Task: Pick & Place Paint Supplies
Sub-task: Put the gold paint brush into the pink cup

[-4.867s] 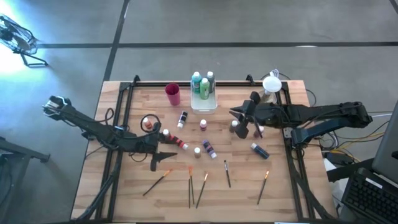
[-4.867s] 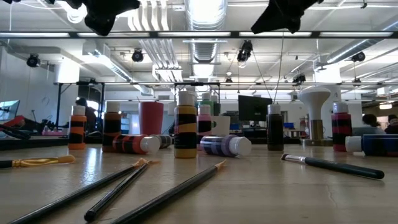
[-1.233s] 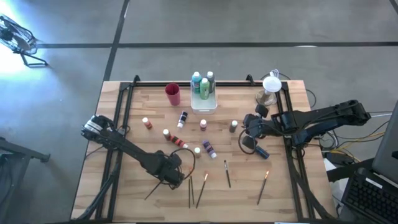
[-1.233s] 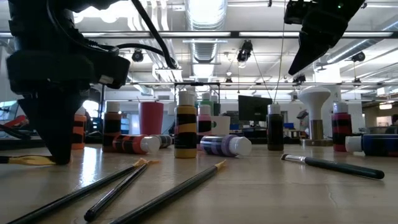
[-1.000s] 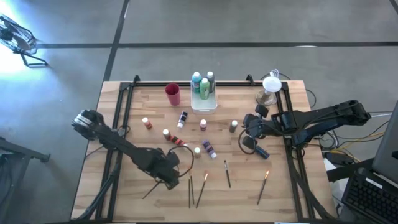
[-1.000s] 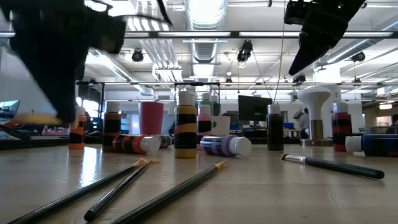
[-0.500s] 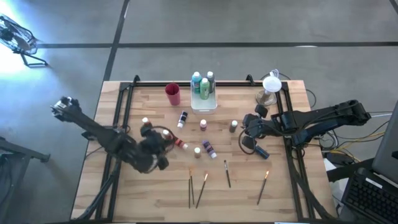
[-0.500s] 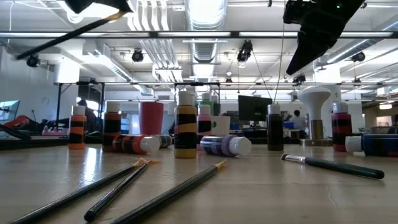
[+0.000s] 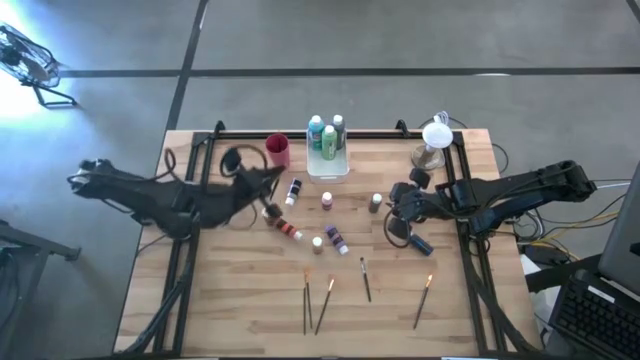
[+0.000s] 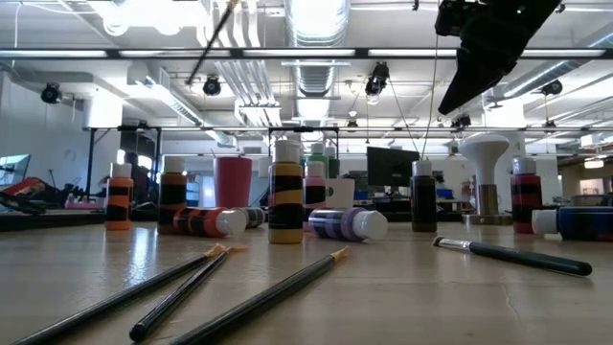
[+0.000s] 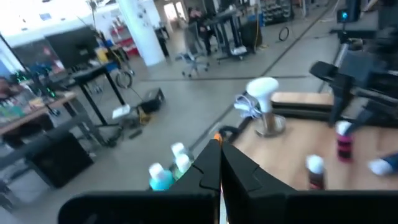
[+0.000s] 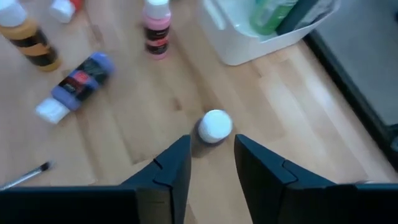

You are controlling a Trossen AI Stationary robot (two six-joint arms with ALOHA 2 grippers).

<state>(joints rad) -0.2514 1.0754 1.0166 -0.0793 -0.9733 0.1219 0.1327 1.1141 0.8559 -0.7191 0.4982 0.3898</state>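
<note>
My left gripper (image 9: 268, 178) is raised over the table's far left, beside the magenta cup (image 9: 278, 151), and is shut on a thin paintbrush (image 10: 213, 43). My right gripper (image 12: 211, 158) hangs open at the middle right, its fingertips just short of a standing dark bottle's white cap (image 12: 215, 124), touching nothing. That bottle (image 9: 375, 203) stands on its base. Several more paint bottles stand or lie mid-table, such as a purple one on its side (image 9: 335, 238). Several paintbrushes (image 9: 325, 302) lie flat near the front edge. My left gripper pinches the paintbrush between its two fingers; only an orange bit of the brush (image 11: 216, 138) shows at the fingertips. The fingers point level. The brush's dark handle (image 10: 213, 43) slants steeply, lifted clear of the table.
A translucent white tray (image 9: 341, 172) with green and teal bottles sits at the far middle. A white mushroom-shaped stand (image 9: 436, 140) is at the far right. A blue bottle (image 9: 418, 243) lies beside my right arm. Black rails run along the table's left and right sides.
My left gripper has risen from the near left of the table with the paintbrush and gone toward the far edge and the magenta cup, tipping from pointing down to level. The brush has come clear of the table and swung from a shallow slant to a steep one.
</note>
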